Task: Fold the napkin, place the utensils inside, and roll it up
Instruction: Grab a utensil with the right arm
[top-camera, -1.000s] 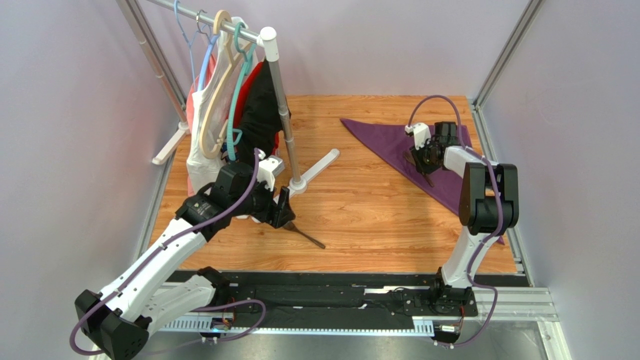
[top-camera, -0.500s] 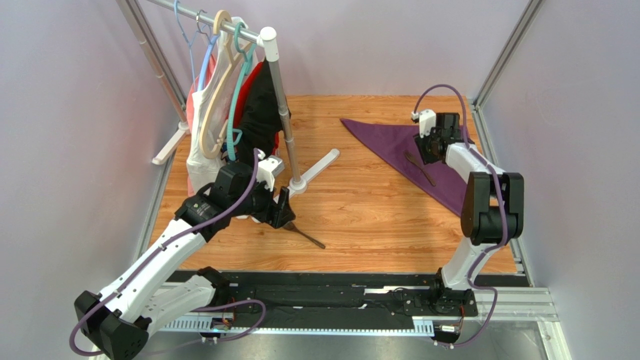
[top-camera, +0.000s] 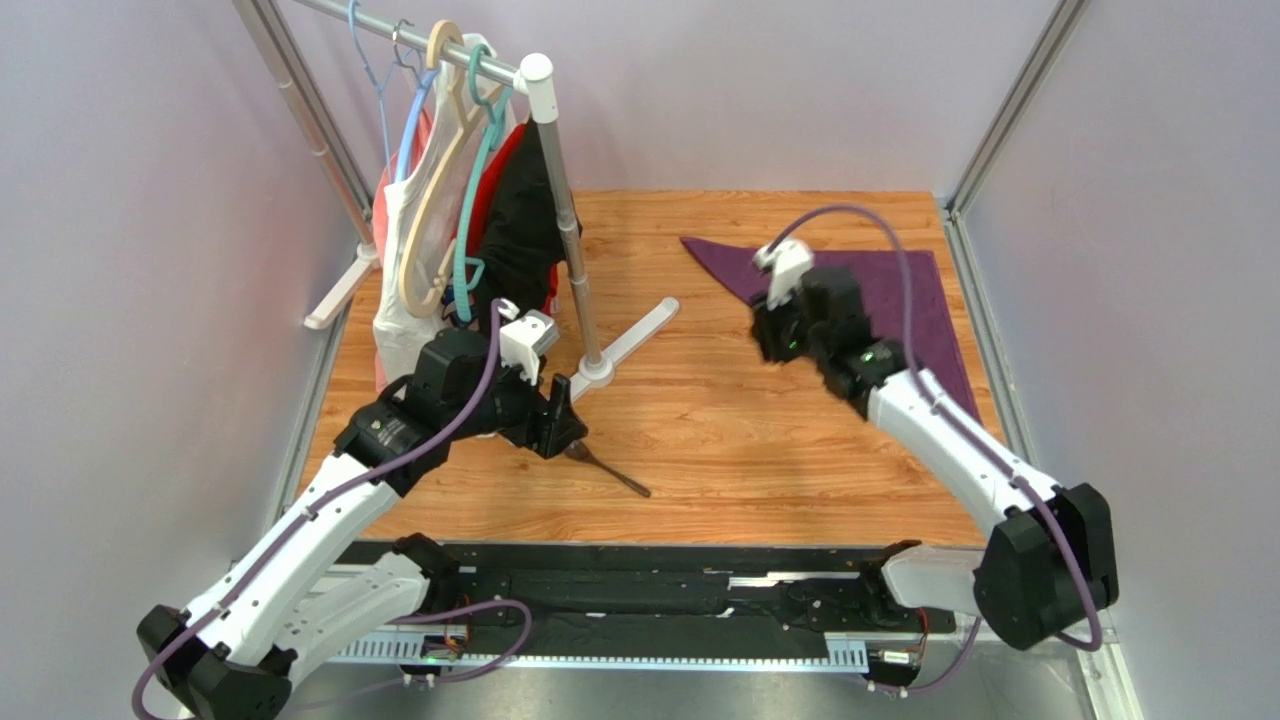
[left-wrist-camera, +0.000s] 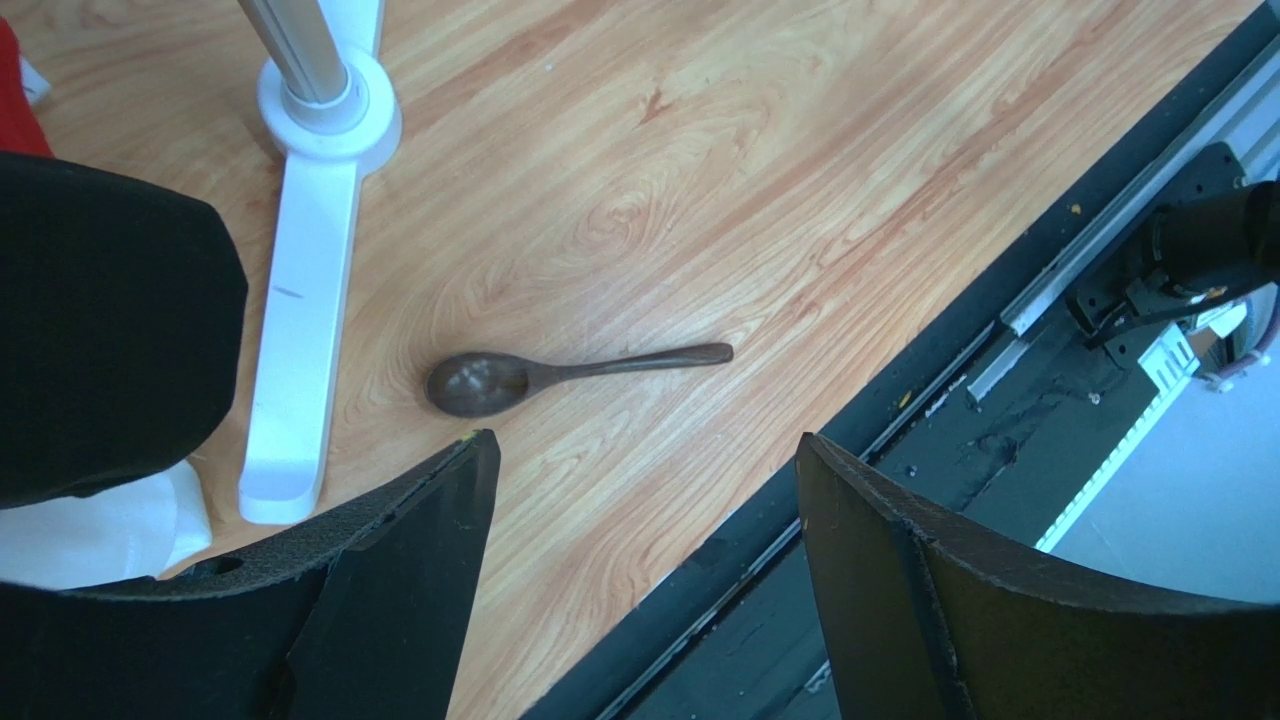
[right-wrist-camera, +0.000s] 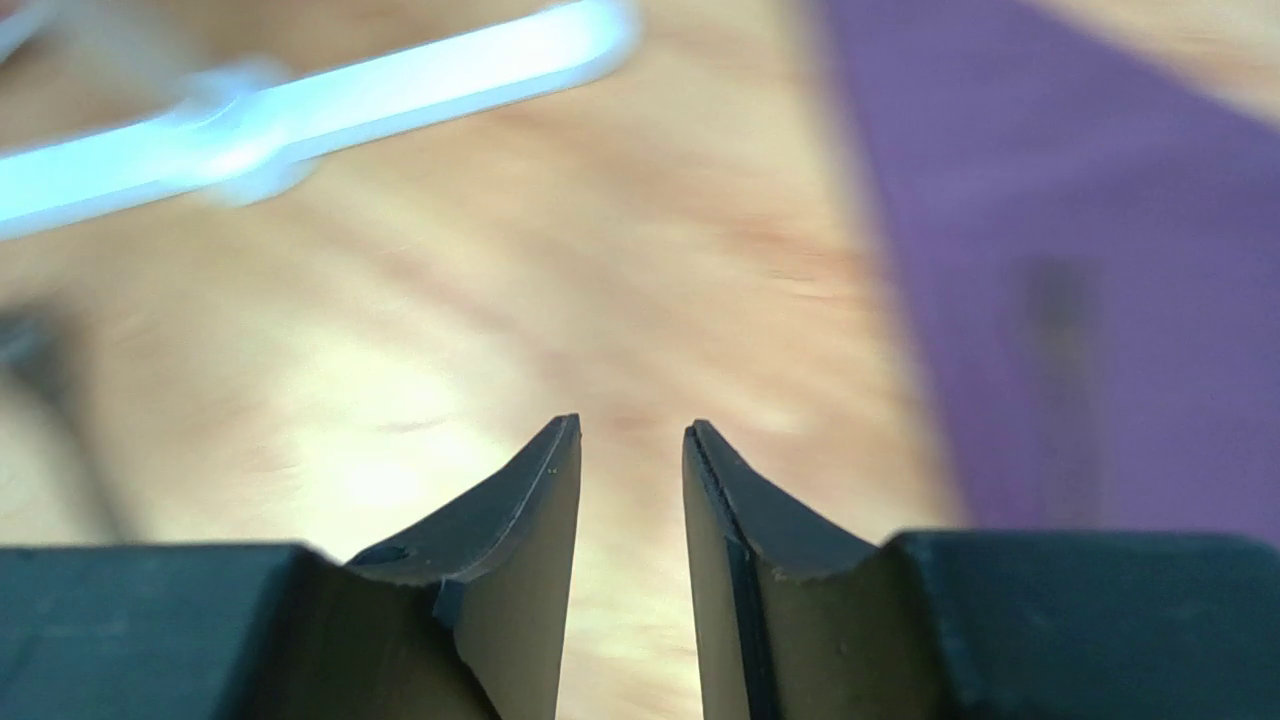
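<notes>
Left gripper (left-wrist-camera: 646, 578) stands wide open with nothing between the fingers, over the wooden table (left-wrist-camera: 781, 165). The spoon (left-wrist-camera: 559, 371) lies flat just beyond its fingertips, bowl nearest the left finger and handle running off to the right, with the white rack foot (left-wrist-camera: 301, 285) farther out on the left. Right gripper (right-wrist-camera: 631, 450) is parted only narrowly and holds nothing; the napkin (right-wrist-camera: 1082, 210) lies flat ahead and to its right, apart from the fingers, with a dark streak (right-wrist-camera: 1059, 300) on it too blurred to identify.
</notes>
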